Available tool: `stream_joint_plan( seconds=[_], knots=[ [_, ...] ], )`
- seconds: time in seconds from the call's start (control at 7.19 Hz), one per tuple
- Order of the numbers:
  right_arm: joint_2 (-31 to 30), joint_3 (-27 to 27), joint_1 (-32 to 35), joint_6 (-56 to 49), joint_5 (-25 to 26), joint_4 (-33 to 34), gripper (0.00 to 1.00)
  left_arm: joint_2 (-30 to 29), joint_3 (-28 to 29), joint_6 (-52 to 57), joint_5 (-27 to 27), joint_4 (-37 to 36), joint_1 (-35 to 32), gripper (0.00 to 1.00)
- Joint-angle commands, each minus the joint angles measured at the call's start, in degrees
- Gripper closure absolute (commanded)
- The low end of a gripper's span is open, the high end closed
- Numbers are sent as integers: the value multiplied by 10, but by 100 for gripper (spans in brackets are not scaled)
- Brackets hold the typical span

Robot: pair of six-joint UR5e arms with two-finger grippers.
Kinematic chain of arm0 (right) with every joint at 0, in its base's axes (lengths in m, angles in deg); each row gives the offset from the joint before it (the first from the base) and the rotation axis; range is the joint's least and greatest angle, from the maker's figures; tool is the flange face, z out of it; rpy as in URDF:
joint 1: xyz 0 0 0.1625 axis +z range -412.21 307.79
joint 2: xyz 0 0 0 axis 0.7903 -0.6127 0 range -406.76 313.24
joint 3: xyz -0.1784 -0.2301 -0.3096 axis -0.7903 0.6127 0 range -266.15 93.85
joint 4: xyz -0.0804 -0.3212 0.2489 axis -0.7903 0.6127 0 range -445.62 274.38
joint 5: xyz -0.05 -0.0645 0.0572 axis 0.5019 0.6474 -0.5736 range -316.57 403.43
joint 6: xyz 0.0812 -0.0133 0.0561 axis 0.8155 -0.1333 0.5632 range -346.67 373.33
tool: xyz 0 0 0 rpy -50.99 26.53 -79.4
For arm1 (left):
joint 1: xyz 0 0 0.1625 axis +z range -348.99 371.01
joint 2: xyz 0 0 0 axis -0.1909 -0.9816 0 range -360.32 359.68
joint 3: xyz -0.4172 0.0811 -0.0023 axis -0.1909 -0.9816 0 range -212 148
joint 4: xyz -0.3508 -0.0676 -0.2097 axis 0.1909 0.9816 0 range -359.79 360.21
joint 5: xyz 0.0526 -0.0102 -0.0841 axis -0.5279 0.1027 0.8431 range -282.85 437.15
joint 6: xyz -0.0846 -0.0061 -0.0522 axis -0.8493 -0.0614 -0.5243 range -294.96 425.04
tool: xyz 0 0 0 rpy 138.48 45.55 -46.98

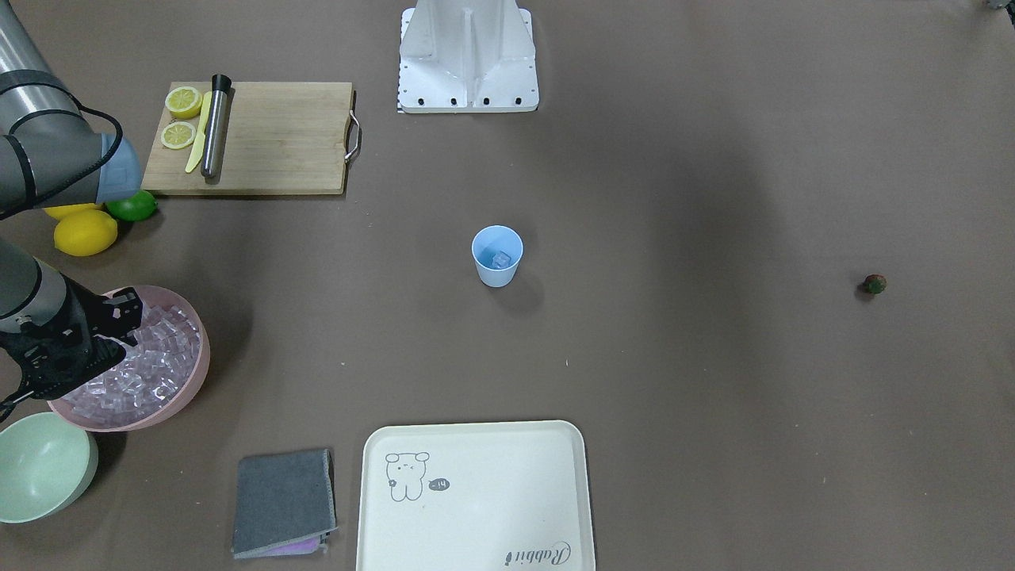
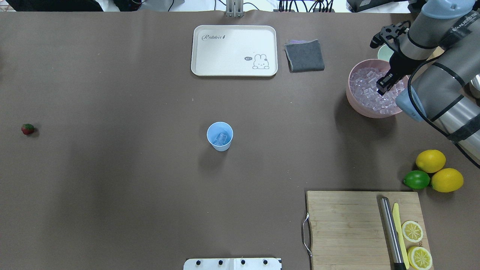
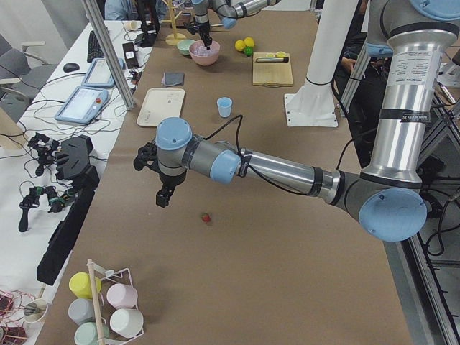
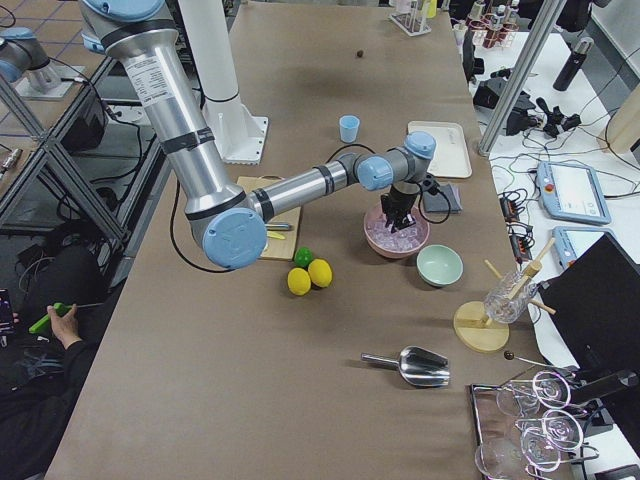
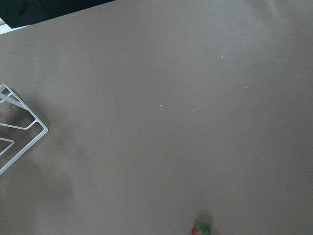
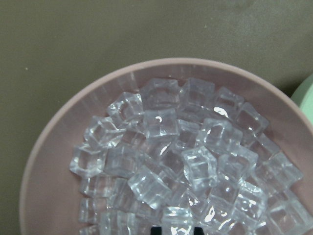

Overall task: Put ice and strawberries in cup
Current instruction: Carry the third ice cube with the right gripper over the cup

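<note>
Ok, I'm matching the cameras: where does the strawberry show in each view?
Front-facing: strawberry, far right.
Overhead: far left.
Exterior left: just below centre.
Exterior right: dark speck near top.
Left wrist: bottom edge.
Right wrist: not in view.
Shared landmark: light blue cup, mid-table.

Pink bowl (image 1: 193,386) — clear ice (image 1: 158,361); light-blue cup (image 1: 497,274).

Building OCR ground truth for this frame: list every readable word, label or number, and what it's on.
"Rabbit": printed in script on the cream tray.
Speech bubble beside the tray's rabbit drawing: too small to read.
Lettering on the right arm: blurred, not readable.
No other text is legible in any view.
</note>
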Motion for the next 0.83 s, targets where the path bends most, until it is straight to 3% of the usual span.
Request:
stream_joint_plan(
  seconds=[0.0,0.14,0.42,0.7],
  knots=[
    [48,-63,6,6,-3,113,100,1,2,1,0,0,0,2],
    [77,-91,-1,78,-3,148,100,4,3,1,0,0,0,2],
    [136,-125,-85,328,-5,141,100,7,4,1,0,1,0,2],
    [211,-120,-183,561,16,84,100,8,7,2,1,0,1,2]
  ],
)
